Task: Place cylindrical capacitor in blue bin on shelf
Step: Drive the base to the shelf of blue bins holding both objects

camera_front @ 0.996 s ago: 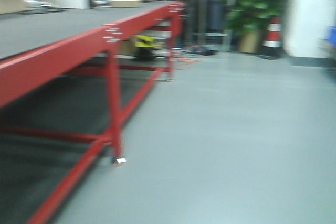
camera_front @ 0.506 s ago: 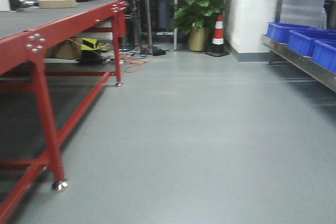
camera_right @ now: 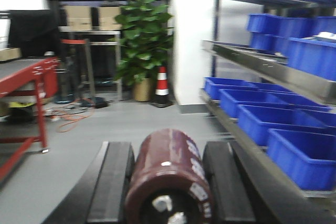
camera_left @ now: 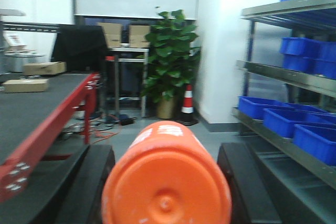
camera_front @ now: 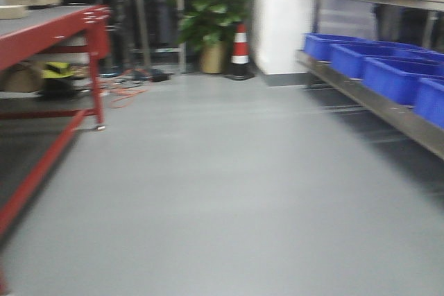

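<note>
Capacitor at 6 o'clock of the right wrist view: maroon, labelled, lying lengthwise, terminal end toward the camera. Gripped by the right tool, a black finger pressed on each side. Same grip on the left: left tool closed around an orange cylinder, flat end toward the camera, at 6 o'clock of the left wrist view. Neither yet in a bin.

Farther out, at 3 o'clock, shelf of shiny steel, several tiers, running away from the camera, apart from both tools. Row of blue bins side by side on the lowest tier, more on the tiers above. At 9 o'clock, red-framed table with a grey top, cardboard boxes on it, well apart from the shelf across grey floor.

Farthest, around 9 o'clock, orange cable loose on the floor by the table's leg. Then, around 12 o'clock, a striped cone just beside a potted plant, next to a white wall. Front view blurred; bin contents impossible to tell.
</note>
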